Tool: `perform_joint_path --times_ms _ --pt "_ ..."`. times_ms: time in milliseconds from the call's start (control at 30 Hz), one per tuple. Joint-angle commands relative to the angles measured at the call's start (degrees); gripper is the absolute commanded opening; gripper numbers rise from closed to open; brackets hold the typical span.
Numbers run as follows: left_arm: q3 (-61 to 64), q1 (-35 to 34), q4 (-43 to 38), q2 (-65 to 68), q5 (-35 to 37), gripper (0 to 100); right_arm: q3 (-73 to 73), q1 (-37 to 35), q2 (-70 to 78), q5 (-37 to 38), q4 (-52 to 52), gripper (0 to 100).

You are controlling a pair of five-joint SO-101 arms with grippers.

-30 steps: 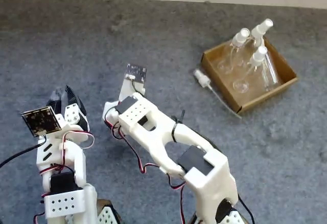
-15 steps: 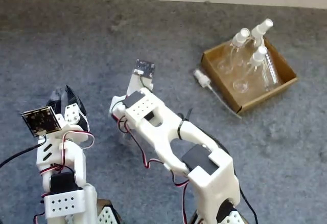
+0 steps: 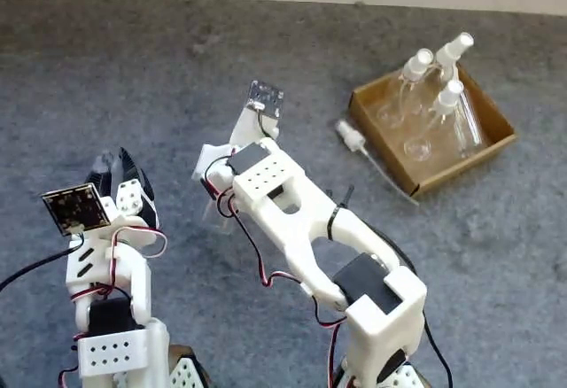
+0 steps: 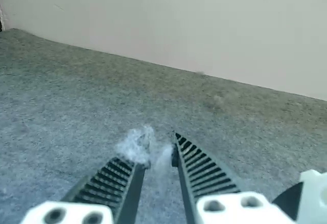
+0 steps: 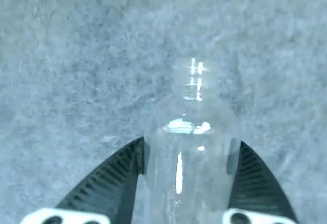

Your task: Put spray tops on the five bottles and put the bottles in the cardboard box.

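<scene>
Bottle, clear plastic, uncapped [image 5: 191,132]: clamped betw. right gripper [image 5: 188,150] jaws, mid grey carpet [image 3: 133,69], well left of brown cardboard box [image 3: 465,165]. Box, far right: holds 3 clear bottles w/ white spray tops [image 3: 443,109]. Loose white spray top [image 3: 352,135]: just left of box. Left gripper [image 4: 158,150], near left: jaws narrow, pinching small whitish blurred piece [image 4: 137,144].

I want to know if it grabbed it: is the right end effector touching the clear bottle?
Touching. The right wrist view shows the bottle wedged in the right end effector, with both fingers pressed against its sides.
</scene>
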Motion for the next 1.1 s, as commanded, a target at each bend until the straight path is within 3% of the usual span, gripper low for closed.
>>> perform_joint_path --times_ms 0,200,300,467,667,1067 --pt "-0.7 1.1 -1.4 -0.9 -0.4 3 -0.7 4.6 -4.4 12.1 1.9 19.8" --pt "-0.7 1.1 -1.4 -0.8 -0.4 3 -0.5 11.6 -12.9 37.6 13.9 19.8" --pt "-0.7 1.1 -1.4 -0.8 -0.4 3 -0.5 15.2 -17.5 46.2 18.2 19.8" --pt "-0.5 1.1 -1.4 -0.8 -0.4 3 -0.5 20.3 -23.5 50.4 25.1 19.8" --pt "0.6 2.8 -1.5 -0.8 -0.4 3 -0.5 25.8 -30.2 63.5 34.0 19.8" --pt "1.4 4.5 -1.4 -0.8 -0.4 4 -0.4 31.7 -49.5 72.4 50.8 20.1"
